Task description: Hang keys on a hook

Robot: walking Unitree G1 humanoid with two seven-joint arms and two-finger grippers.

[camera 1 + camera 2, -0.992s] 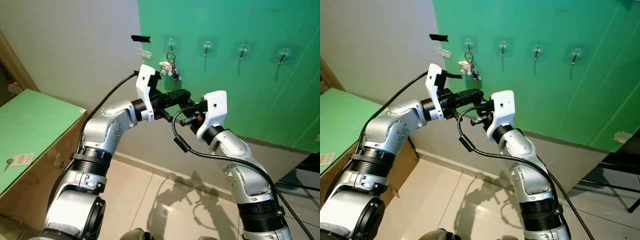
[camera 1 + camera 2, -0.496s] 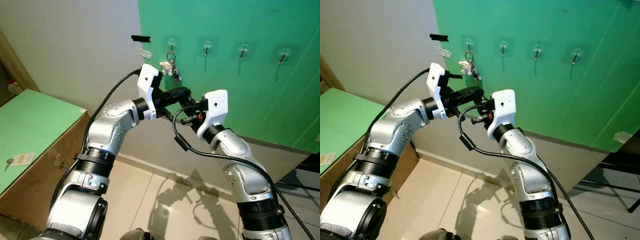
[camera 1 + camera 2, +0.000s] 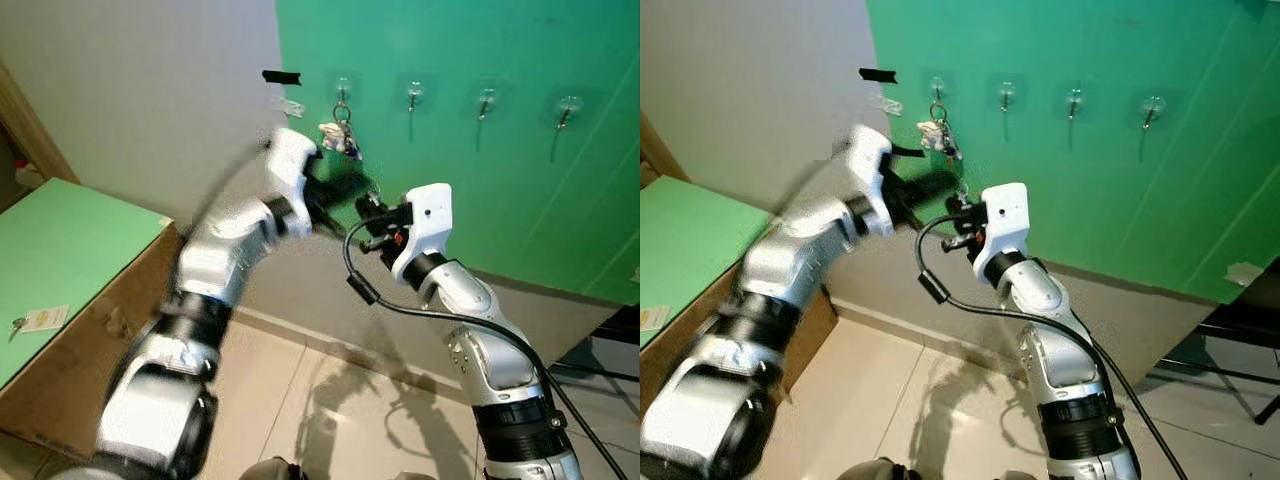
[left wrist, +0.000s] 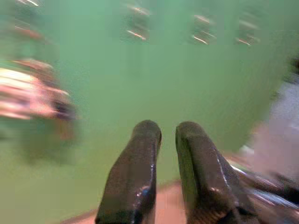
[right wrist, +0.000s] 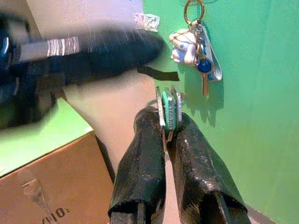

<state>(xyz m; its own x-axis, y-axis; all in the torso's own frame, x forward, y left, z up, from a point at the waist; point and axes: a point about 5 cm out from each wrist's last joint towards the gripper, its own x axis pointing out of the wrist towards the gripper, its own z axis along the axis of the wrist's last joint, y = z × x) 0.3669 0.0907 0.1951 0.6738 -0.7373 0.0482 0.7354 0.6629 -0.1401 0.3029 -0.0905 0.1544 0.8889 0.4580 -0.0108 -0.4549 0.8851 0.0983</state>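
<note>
- The left arm is smeared with motion blur in both eye views; half a second ago it was sharp. Its left tool has pulled slightly back and away from the right tool since then.
- In the left wrist view, the left tool's two black fingers sit close together with a narrow gap between them and nothing held.
- The right tool stays raised in front of the green wall panel, in nearly the same place as before.
- In the right wrist view, the right tool's fingers are clamped on a set of keys, whose flat metal blades and a green part stand up between the fingertips.
- These held keys are below and just beside the leftmost hook, not yet on a hook.
- Another key bunch with a small white figure already hangs from that leftmost hook, unchanged.
- Three more hooks run along the panel to the right.
- A green worktop sits at the robot's left, unchanged.
</note>
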